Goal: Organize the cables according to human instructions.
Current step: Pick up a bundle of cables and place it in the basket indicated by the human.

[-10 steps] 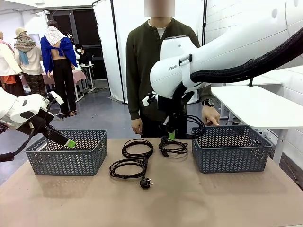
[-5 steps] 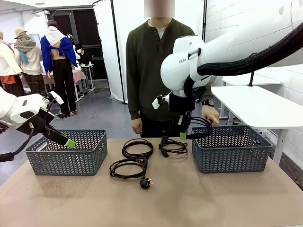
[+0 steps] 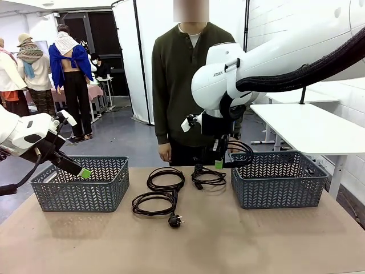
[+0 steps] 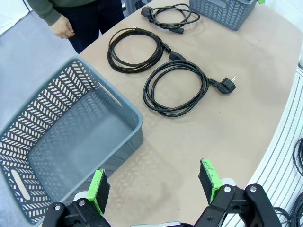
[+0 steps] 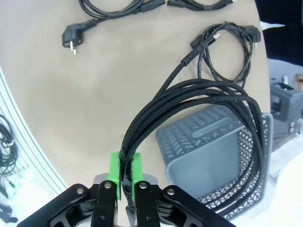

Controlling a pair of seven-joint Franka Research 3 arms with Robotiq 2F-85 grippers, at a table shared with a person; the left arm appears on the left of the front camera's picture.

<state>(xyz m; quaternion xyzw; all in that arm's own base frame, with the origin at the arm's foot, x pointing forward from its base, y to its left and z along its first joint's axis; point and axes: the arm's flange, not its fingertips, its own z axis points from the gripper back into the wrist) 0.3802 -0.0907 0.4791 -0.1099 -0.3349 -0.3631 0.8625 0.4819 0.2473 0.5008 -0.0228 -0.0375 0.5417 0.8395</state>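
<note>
While the right gripper (image 3: 218, 164) clamps a cable (image 5: 156, 111) at centre frame, beside the right-hand basket (image 3: 279, 191), the carry seems underway; next, shift over it and release. Lower left, the left gripper (image 4: 156, 182) gapes.

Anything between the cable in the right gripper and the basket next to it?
Nothing visible. The right gripper holds the braided cable raised at the right basket rim; its open top is unobstructed.
</note>
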